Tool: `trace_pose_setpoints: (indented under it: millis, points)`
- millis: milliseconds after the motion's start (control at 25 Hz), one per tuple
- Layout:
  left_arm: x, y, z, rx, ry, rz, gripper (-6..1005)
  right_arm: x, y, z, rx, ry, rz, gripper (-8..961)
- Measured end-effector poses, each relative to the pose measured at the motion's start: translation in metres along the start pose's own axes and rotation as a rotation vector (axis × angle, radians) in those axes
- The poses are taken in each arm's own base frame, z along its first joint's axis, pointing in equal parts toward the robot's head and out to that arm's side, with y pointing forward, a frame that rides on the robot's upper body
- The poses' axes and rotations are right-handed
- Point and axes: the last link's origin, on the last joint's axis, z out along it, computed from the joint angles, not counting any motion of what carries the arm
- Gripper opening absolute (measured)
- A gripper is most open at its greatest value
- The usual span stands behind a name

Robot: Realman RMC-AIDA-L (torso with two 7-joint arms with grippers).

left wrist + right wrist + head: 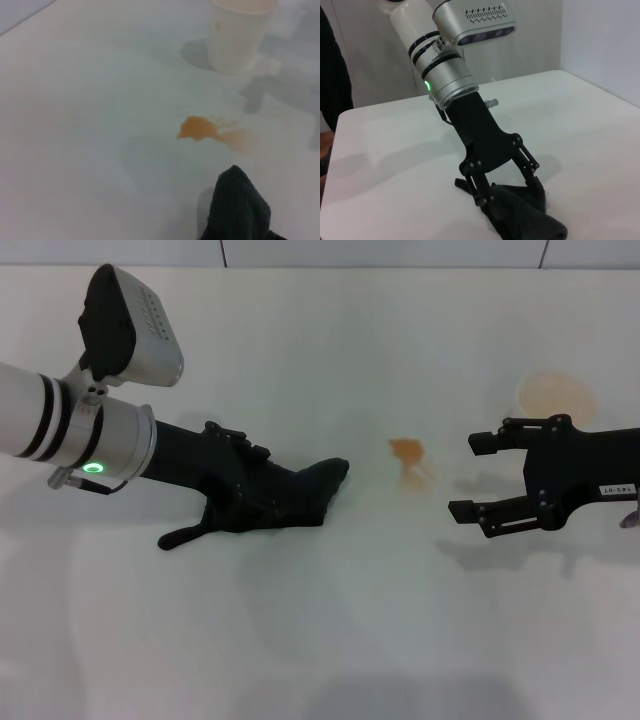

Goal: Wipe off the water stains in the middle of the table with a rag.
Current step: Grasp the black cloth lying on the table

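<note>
My left gripper (262,502) is down on the table (320,640), left of the middle, with its fingers closed into the rag (300,495). The dark cloth is bunched under and between them and lies on the white surface, one pointed corner reaching right past my fingertips toward the water stains (410,455). A strip of bare table separates that corner from the orange-brown blot, so rag and stains are near but not touching.

My right gripper (475,475) hangs on the right side, jaws spread wide and holding nothing, its fingertips pointing left at the stains from the other side. The blot therefore lies between my two grippers, somewhat closer to the right one.

Behind my right gripper, farther back on the right, sits a cup (557,395) with a pale orange disc at its mouth. Nothing lies on the table between the rag and the stains.

My left wrist view shows the stains (200,128) plainly: a solid orange patch with a fainter smear trailing off it, the rag's corner (237,207) in the foreground and the cup (235,37) beyond. My right wrist view shows neither stains nor cup, but looks across at my left gripper (512,192) pressing into the rag (525,215); how firmly the cloth is pinched I can only partly judge, since black fingers and dark cloth blend together there.
</note>
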Motion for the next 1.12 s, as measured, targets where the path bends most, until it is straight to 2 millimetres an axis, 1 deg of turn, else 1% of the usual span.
trace_pose_setpoints:
  millis: [600,880,1120]
  points:
    - [-0.0021,0.0026,0.0019,-0.01,-0.022,0.006,766,0.0007,0.0012,0.0014,-0.003,0.003,0.0,869]
    - [0.0008,-0.0013,0.0017,0.02,-0.007,0.003,748,0.0009,0.0013,0.0013,-0.002,0.001,0.001,870]
    - [-0.0008,-0.0056,0.0036,0.053,-0.012,-0.011,458,0.0003,0.0012,0.0014,-0.003,0.0,0.001,870]
